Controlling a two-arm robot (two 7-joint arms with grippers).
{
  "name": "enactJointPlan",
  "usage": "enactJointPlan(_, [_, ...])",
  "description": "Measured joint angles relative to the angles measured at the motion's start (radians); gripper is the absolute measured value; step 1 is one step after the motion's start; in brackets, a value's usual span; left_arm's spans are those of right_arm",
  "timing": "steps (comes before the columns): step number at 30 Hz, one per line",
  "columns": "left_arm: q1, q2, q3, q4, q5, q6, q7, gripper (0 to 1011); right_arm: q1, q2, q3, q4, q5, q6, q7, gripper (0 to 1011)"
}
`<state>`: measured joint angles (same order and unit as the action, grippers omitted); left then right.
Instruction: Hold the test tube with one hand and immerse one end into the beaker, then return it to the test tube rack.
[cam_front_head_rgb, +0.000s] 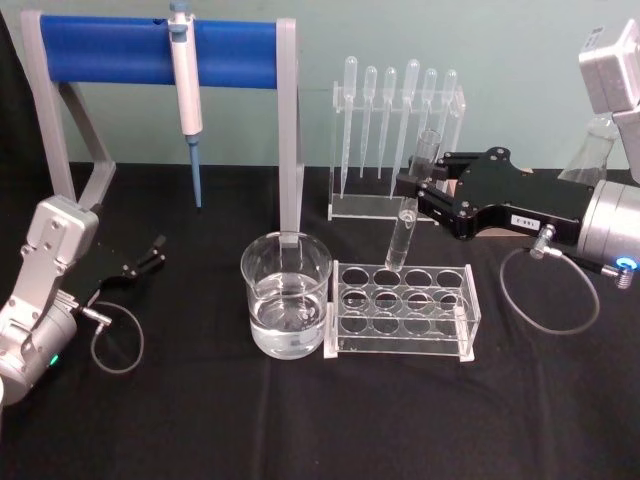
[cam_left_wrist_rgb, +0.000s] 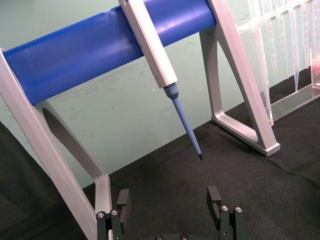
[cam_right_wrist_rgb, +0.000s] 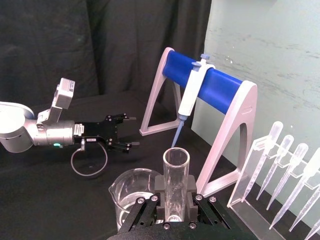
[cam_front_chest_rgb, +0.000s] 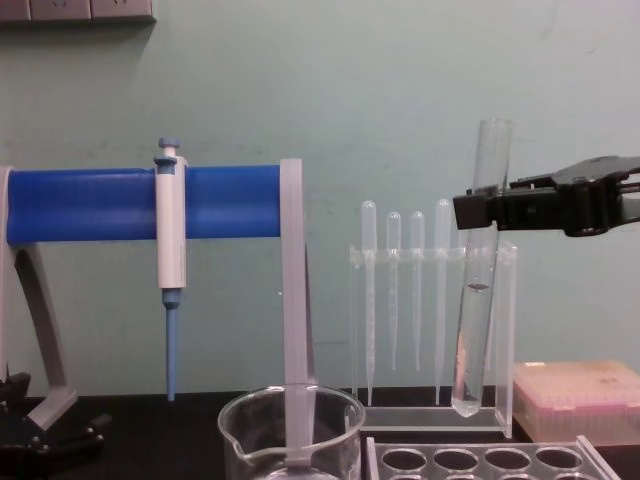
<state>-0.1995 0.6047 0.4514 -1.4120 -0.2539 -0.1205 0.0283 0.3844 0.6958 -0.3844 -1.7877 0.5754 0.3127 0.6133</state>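
The test tube (cam_front_head_rgb: 400, 235) hangs slightly tilted, with my right gripper (cam_front_head_rgb: 412, 190) shut on its upper part, a little below the rim. In the chest view the test tube (cam_front_chest_rgb: 475, 320) has its round bottom just above the back row of the clear tube rack (cam_front_chest_rgb: 480, 462), to the right of the beaker (cam_front_chest_rgb: 290, 430). The beaker (cam_front_head_rgb: 286, 295) stands left of the rack and holds clear liquid. In the right wrist view the test tube (cam_right_wrist_rgb: 175, 165) rises between the fingers, with the beaker (cam_right_wrist_rgb: 132, 200) beyond it. My left gripper (cam_front_head_rgb: 150, 255) rests open at the far left, nothing between its fingers.
A grey stand with a blue bar (cam_front_head_rgb: 160, 50) carries a white and blue pipettor (cam_front_head_rgb: 186, 90) behind the beaker. Behind the tube rack (cam_front_head_rgb: 400, 310) is an acrylic holder of plastic pipettes (cam_front_head_rgb: 395, 140). A pink box (cam_front_chest_rgb: 575, 400) and a flask (cam_front_head_rgb: 590, 150) sit at the right.
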Motion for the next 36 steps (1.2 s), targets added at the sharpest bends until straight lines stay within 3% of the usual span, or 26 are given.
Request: enactJointPlan(36, [0.0, 0.0, 0.0, 0.0, 0.0, 0.0, 0.0, 1000, 0.0, 0.0, 0.0, 0.0, 0.0, 0.0, 0.0, 241])
